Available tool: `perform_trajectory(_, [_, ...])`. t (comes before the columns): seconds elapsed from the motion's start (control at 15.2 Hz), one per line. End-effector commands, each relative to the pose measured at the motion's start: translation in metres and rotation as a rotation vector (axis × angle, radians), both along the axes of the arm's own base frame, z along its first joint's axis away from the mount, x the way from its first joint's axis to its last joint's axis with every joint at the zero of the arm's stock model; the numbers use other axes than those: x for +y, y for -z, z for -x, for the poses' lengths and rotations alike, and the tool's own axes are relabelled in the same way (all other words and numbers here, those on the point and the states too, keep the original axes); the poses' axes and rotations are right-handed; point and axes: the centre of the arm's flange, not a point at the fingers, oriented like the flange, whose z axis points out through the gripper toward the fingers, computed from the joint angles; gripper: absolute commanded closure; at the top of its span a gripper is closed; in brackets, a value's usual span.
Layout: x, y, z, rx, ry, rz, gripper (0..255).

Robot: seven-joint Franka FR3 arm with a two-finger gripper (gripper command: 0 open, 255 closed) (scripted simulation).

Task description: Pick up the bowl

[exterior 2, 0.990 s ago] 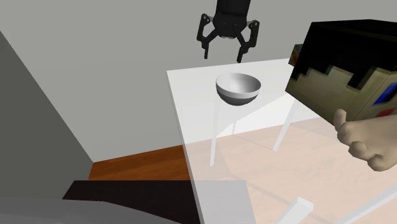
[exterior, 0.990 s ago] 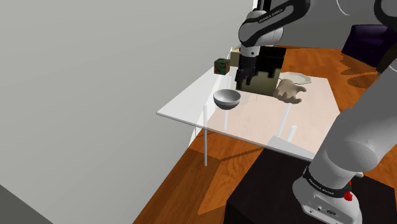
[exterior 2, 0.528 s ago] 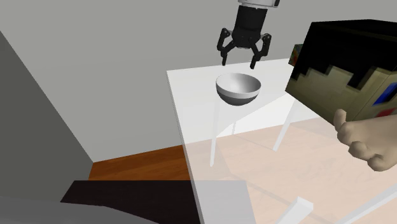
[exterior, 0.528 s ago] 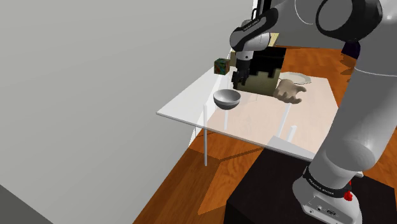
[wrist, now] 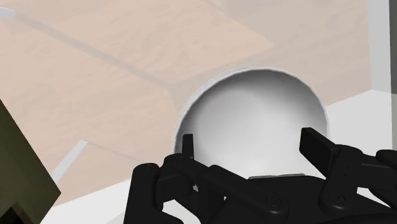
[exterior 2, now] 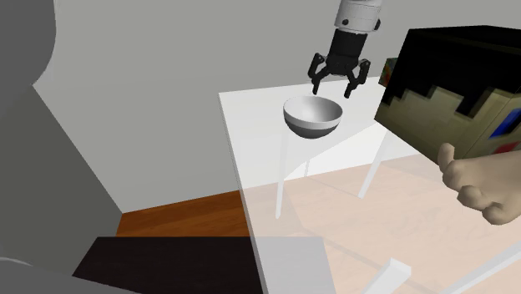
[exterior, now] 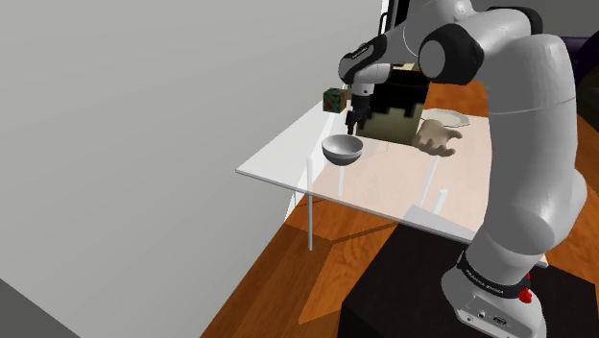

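We are seeing the bowl standing upright on the pale, see-through table, near the table's edge that is facing the grey wall. The bowl is grey, darker on the outside and lighter inside. The white arm is reaching from the black stand up and over the table. In the second exterior view the black gripper is hanging just above the far rim of the bowl, pointing down. Its two fingers are standing apart, so the gripper is open, with nothing clasped between them. In the wrist view we are looking down into the bowl, and the fingers are showing on either side of its hollow. We cannot tell whether their tips are touching the rim.

Behind the gripper in the shoulder view a blocky box, black on top and olive below, is resting on the table. A small green cube is sitting near this box, on the shoulder view's left of it. A beige model hand is lying beside the box on the other side, and a pale plate is lying just behind the hand. Under the table the wooden floor is showing.
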Motion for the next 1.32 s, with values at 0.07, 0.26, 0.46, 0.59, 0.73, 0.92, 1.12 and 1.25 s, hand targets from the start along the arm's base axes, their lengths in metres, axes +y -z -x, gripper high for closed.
perform_trajectory(0.07, [-0.026,0.022,-0.023,-0.001,-0.007,-0.003,0])
perform_trajectory(0.26, [-0.053,0.04,-0.047,-0.001,-0.012,-0.005,0])
perform_trajectory(0.46, [-0.057,0.053,-0.05,-0.001,-0.013,-0.005,0])
perform_trajectory(0.59, [-0.057,0.064,-0.05,-0.001,-0.013,-0.005,0])
perform_trajectory(0.73, [-0.057,0.074,-0.05,-0.001,-0.013,-0.005,0])
perform_trajectory(0.92, [-0.057,0.083,-0.05,-0.001,-0.013,-0.005,0])
perform_trajectory(1.12, [-0.057,0.083,-0.05,-0.001,-0.013,-0.005,255])
perform_trajectory(1.25, [-0.057,0.083,-0.05,-0.001,-0.013,-0.005,255])
